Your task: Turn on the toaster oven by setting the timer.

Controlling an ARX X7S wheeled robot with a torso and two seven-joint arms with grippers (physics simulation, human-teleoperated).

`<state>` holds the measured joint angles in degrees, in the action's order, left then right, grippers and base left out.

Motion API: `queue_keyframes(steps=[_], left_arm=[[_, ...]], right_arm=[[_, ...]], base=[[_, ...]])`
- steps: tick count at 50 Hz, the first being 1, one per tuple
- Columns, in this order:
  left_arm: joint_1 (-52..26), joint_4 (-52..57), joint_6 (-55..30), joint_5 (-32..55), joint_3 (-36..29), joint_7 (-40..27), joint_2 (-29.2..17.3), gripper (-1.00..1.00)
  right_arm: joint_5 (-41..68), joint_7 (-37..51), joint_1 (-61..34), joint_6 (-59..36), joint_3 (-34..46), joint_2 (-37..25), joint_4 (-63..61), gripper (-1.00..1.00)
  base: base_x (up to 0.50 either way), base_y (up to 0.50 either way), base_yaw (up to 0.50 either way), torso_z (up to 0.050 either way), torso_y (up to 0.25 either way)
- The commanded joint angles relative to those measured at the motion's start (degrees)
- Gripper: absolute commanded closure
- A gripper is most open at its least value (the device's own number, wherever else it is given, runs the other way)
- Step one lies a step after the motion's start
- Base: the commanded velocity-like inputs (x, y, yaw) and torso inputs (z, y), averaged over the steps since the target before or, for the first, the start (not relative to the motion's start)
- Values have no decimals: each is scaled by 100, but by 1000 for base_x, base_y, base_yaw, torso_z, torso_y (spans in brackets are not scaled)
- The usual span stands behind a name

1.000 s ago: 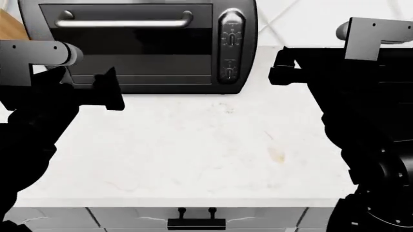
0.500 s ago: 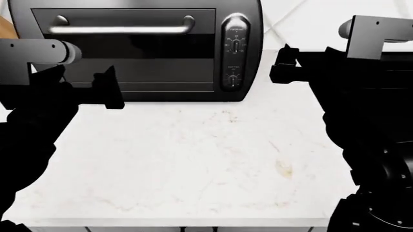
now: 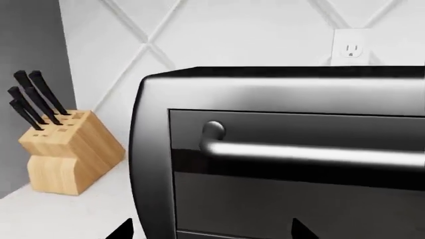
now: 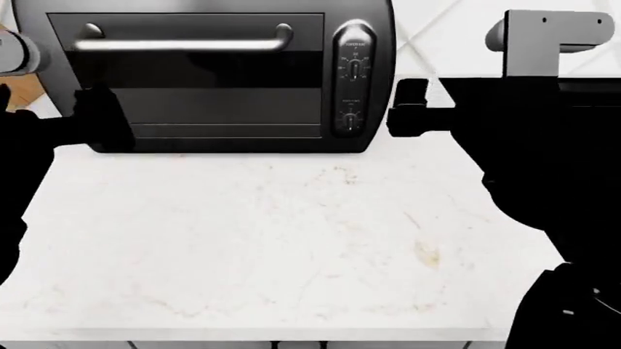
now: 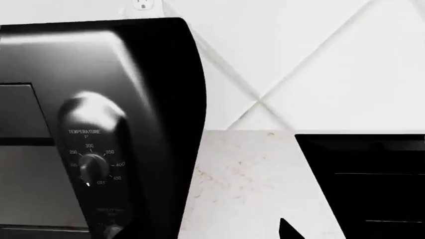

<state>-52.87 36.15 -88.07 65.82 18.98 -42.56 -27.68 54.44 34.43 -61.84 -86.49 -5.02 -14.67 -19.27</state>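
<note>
The right claw point(image 4: 403, 109) hovers just right of the toaster oven point(image 4: 203, 73), level with its lower knob point(image 4: 350, 115); whether it is wide or narrow, I cannot tell. This looks like the approach step. Next, I judge, it must reach that lower knob, probably the timer, and twist it.

a home kitchen: a toaster oven point(image 4: 203, 73) sits on a pale marble-look counter point(image 4: 291, 240), a wooden knife block point(image 3: 63, 154) beside the oven, a wall outlet point(image 3: 351, 47) in the diamond-tiled wall point(image 5: 319, 59) behind it, and a black cooktop point(image 5: 371, 184) to the oven's other side.
</note>
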Motion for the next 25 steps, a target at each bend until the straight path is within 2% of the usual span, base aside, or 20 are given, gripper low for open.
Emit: queue_keyframes(steps=[1,8,11,19,25], left_arm=[[-130,53,-50,1759,278,-2089,-596,-100],[-4,-15,115,2102,300,-2590,-803,-100],[47,13,199,2166,327,-2700,-844,-100],[135,34,417,1881,229,-2472,-860,-100],[130,24,526,1791,179,-2410,-895,-100]], right_arm=[[3778,3600,-242,-262,64,-168,1005,-100],[5421,4962,-183,132,709,-161,1242,-100],[5346,5088,-106,286,801,-118,1231,-100],[5028,5198,135,623,893,104,784,-100],[4237,4731,161,745,993,252,609,-100]], base=[[0,0,0,0,0],[0,0,0,0,0],[0,0,0,0,0],[0,0,0,0,0],[0,0,0,0,0]])
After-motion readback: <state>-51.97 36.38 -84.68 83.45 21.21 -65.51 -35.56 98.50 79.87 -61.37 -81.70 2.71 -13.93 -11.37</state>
